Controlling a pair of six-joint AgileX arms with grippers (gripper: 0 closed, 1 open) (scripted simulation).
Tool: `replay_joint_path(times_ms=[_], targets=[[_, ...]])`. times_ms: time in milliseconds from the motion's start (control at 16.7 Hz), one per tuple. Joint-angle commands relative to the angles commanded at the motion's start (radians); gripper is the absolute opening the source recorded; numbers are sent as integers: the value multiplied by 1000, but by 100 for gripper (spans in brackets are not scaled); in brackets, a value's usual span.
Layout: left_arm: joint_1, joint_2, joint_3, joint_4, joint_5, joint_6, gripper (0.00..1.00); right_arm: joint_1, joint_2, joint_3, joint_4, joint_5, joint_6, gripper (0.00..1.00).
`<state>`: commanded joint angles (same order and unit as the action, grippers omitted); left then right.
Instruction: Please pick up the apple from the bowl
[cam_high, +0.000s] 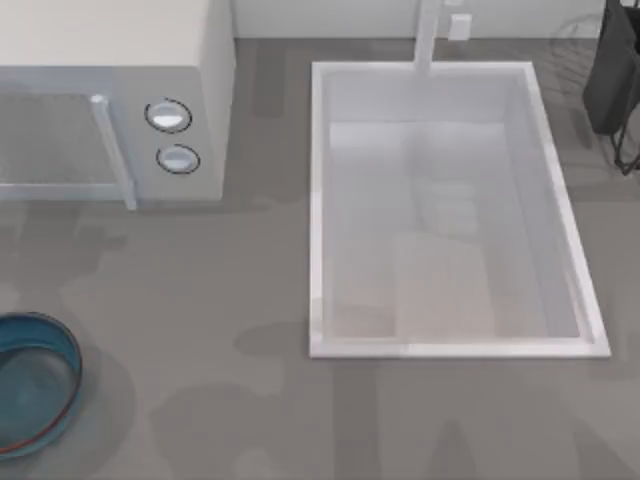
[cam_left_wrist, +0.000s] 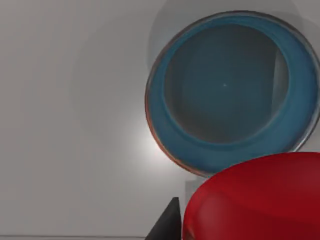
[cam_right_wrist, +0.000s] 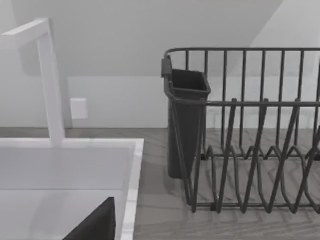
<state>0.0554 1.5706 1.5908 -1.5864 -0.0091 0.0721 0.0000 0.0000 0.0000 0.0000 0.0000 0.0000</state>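
The glossy red apple hangs close under the left wrist camera, well above the bowl. My left gripper is shut on the apple, and one dark finger shows beside it. Nothing lies inside the translucent blue bowl, which sits on the grey counter at the near left edge in the top view. My right gripper shows as a dark edge over the sink's corner, near the dish rack.
A white microwave stands at the back left. A large white sink with a faucet takes up the middle right. A dark wire dish rack with a cutlery cup stands at the far right.
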Motion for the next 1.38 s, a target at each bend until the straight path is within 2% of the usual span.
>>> replay_joint_path(times_ms=[240, 600, 720, 900, 1200, 1380], targets=[[-3, -30, 146, -148, 0, -4, 0, 0, 0, 0, 0, 0, 0, 100], [-1, -28, 155, -156, -1, -5, 0, 0, 0, 0, 0, 0, 0, 100], [-36, -9, 148, -137, 0, -40, 0, 0, 0, 0, 0, 0, 0, 100], [-166, 43, 116, -66, 2, -168, 0, 0, 0, 0, 0, 0, 0, 100], [-500, 143, 27, 109, 7, -494, 0, 0, 0, 0, 0, 0, 0, 100], [-620, 182, -21, 196, 9, -614, 0, 0, 0, 0, 0, 0, 0, 100]])
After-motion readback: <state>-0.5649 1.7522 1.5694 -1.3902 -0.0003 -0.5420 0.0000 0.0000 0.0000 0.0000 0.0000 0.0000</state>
